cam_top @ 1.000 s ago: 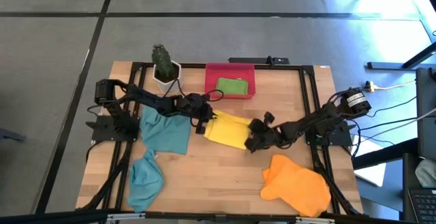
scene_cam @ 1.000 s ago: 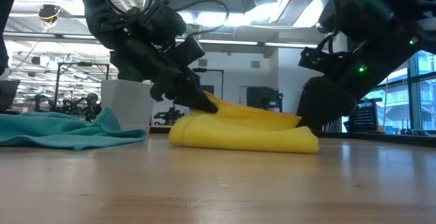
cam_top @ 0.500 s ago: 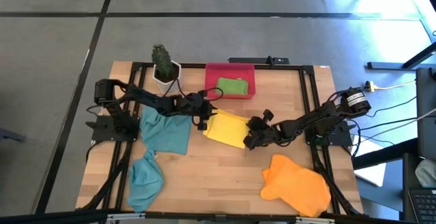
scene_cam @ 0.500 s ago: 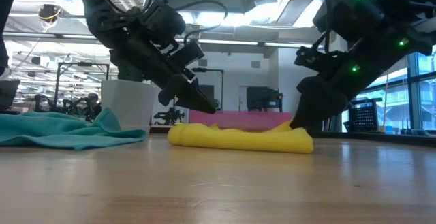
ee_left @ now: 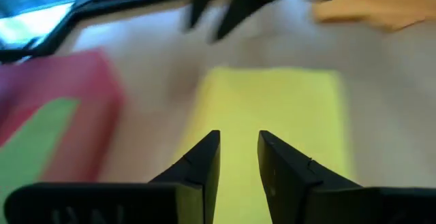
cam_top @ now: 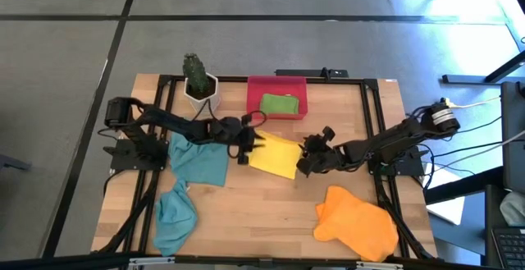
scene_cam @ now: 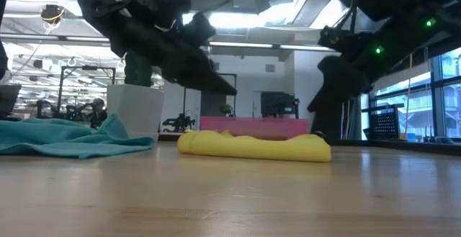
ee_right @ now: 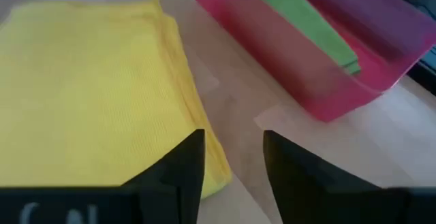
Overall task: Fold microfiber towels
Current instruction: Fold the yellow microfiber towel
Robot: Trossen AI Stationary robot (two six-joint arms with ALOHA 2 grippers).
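High view: a soft yellow microfiber towel [cam_top: 274,156], folded into a flat rectangle, lies at the centre of the wooden worktop [cam_top: 246,212]. The left pincer [cam_top: 256,143] sits at the towel's nine o'clock edge, the right pincer [cam_top: 304,160] at its three o'clock edge. At twelve o'clock, a rigid red rectangular tray [cam_top: 277,87] holds a lime green folded towel [cam_top: 280,103].

Low view: the yellow towel lies flat, both pincers lifted clear above it.

Left wrist view: dark fingers [ee_left: 201,166] stand slightly apart, empty.

Right wrist view: fingers [ee_right: 178,166] apart, holding nothing.

To finish this step well, I judge both arms should lift straight away without snagging the layers.

No brands, labels or writing can be read.
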